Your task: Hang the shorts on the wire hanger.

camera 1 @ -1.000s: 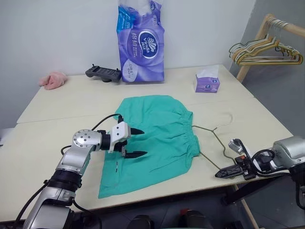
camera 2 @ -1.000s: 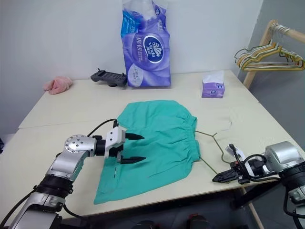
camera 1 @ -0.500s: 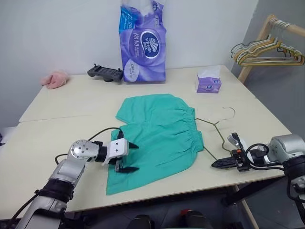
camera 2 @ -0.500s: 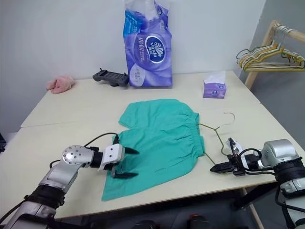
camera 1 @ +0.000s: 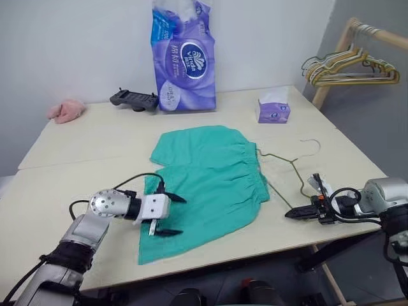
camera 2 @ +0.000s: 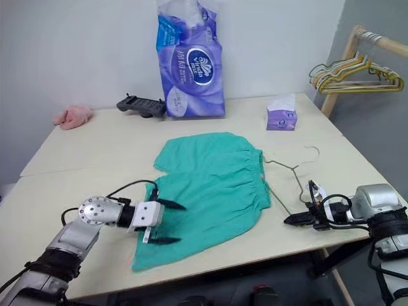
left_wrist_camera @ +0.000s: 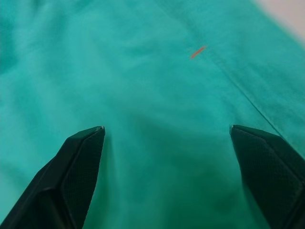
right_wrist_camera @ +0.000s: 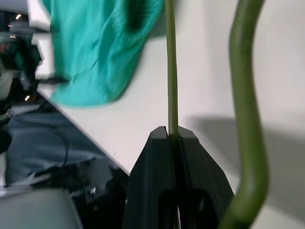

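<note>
The teal-green shorts (camera 1: pixel 210 178) lie flat on the table (camera 1: pixel 83 146), waistband toward the right. My left gripper (camera 1: pixel 173 216) hovers open over the near left leg, and its black fingers (left_wrist_camera: pixel 81 162) straddle bare fabric (left_wrist_camera: pixel 143 71) with nothing between them. The thin olive-gold wire hanger (camera 1: pixel 297 175) lies just right of the waistband, hook pointing away from me. My right gripper (camera 1: pixel 290 214) is shut on the hanger's near corner, and the wire (right_wrist_camera: pixel 170 71) runs straight out of the closed jaws toward the shorts (right_wrist_camera: pixel 95 47).
A tall purple tissue-roll pack (camera 1: pixel 183 57), a black controller (camera 1: pixel 132 99) and a small purple tissue box (camera 1: pixel 273 109) stand along the back. A pink cloth (camera 1: pixel 65 109) lies far left. A wooden rack with a bunch of hangers (camera 1: pixel 347 64) stands beyond the right edge.
My left gripper has drawn back toward me and sunk lower over the shorts' near leg, still open. My right gripper has pushed slightly forward, still holding the hanger.
</note>
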Controlling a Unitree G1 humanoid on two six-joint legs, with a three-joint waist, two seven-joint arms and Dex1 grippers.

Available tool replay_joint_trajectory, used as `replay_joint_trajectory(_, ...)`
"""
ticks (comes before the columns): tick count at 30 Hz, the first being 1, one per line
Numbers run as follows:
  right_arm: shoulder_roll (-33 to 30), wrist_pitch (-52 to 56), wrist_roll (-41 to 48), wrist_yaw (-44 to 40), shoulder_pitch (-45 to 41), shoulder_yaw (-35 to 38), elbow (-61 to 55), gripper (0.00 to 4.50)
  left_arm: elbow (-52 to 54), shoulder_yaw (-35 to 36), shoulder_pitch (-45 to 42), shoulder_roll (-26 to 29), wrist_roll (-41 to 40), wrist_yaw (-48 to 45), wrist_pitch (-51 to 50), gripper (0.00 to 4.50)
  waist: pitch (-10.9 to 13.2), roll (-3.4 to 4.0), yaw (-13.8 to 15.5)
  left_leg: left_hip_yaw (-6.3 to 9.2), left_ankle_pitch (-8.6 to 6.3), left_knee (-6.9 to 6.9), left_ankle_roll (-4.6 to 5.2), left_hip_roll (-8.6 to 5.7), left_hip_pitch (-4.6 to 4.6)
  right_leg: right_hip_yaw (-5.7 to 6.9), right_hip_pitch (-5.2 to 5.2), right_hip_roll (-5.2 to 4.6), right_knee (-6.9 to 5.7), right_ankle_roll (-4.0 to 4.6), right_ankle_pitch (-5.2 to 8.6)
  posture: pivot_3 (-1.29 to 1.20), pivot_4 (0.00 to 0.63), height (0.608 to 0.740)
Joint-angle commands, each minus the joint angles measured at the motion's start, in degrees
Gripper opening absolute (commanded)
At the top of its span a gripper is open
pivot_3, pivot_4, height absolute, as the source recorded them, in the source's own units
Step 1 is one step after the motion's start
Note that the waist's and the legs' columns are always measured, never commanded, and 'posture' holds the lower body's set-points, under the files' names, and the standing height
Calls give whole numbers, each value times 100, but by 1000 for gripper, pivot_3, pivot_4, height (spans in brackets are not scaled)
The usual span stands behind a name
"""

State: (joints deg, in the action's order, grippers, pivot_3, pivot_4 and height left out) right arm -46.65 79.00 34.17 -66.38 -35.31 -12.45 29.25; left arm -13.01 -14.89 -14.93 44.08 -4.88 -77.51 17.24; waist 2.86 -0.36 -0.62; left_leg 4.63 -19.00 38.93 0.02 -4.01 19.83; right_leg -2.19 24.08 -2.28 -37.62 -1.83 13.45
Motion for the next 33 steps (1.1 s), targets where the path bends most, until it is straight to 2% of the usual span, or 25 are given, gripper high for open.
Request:
replay_joint_trajectory(1,147,-216,-171,90,-372,209,383,0,353,-194,183,325,82,-374,-112,4492,0,1,-20,0,0,0,0,0,0,1,0,1,0,0,0,-40,42,740)
replay_joint_trajectory(5,219,-461,-409,-106,-631,23,741,0,380,-190,185,534,181,-408,-85,4492,-2,4,-64,-1,0,-3,0,1,1,0,1,2,1,0,0,-38,30,740)
replay_joint_trajectory(10,229,-435,-543,-553,-770,-347,729,0,155,-173,-20,520,312,-303,56,4492,-3,5,-76,0,0,-2,1,1,-1,2,0,3,-1,0,0,-23,38,740)
replay_joint_trajectory(19,-222,-358,-480,-1559,-398,-1147,-232,0,247,-141,98,516,307,-192,-5,4492,-2,8,-67,5,-1,-2,1,1,0,6,-1,3,0,0,0,0,46,740)
replay_joint_trajectory(23,236,-734,-813,-1331,-656,-1142,433,0,272,-144,166,530,314,-146,20,4492,-2,9,-72,4,-1,-2,1,2,-6,5,-3,4,-3,0,0,13,51,740)
replay_joint_trajectory(33,1229,-2462,-1859,-1051,-1651,-819,3037,0,275,-62,415,652,276,-105,167,4492,-31,-19,-62,7,0,-3,1,1,-15,6,-11,5,-4,0,0,61,51,740)
